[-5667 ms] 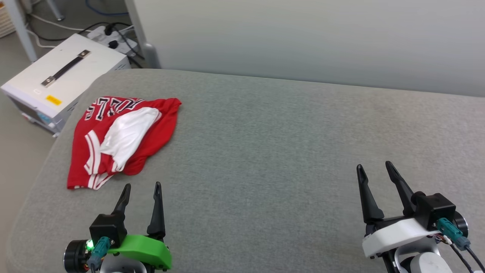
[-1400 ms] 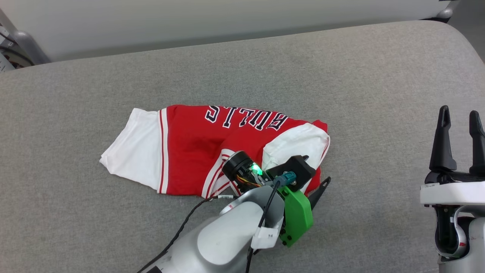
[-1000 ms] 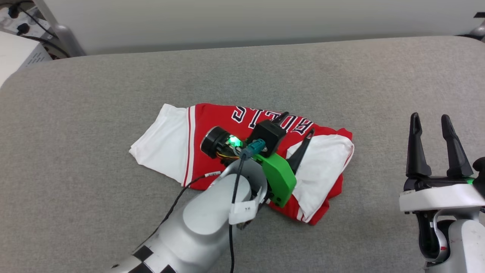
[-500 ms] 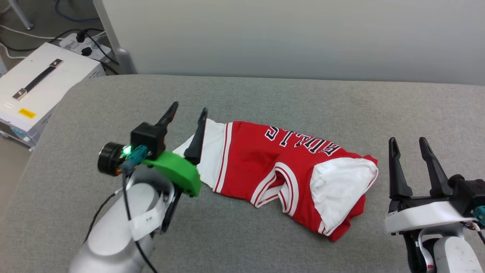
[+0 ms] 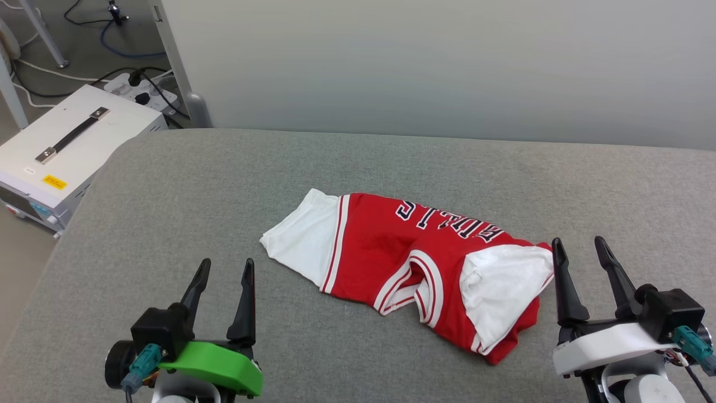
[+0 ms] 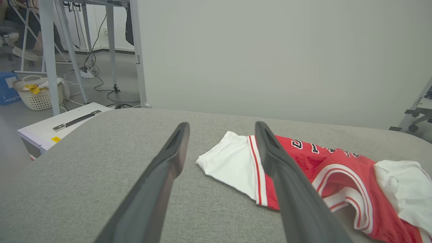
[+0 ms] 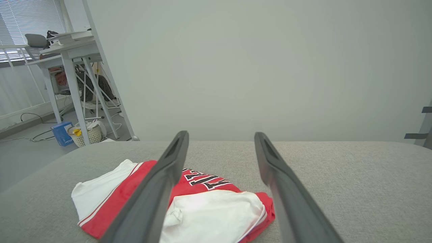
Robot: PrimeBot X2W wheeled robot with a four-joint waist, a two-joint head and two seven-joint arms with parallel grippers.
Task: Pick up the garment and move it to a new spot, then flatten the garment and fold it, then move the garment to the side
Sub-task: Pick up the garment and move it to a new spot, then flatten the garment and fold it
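Evidently flattening comes next: garment (image 5: 414,263) lies crumpled on the table (image 5: 168,196). My left gripper (image 5: 227,262) and right gripper (image 5: 577,240) gape empty. Need opposite edges pinched and spread.

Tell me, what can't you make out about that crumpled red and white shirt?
- Head view: folds of the bunched red and white jersey shirt hide its hem and most of its front.
- Left wrist view: a dark finger of the left hand covers part of the shirt; the picture's edge cuts off its white sleeve.
- Head view: the yellow label on the white box with a black handle is too small to read.
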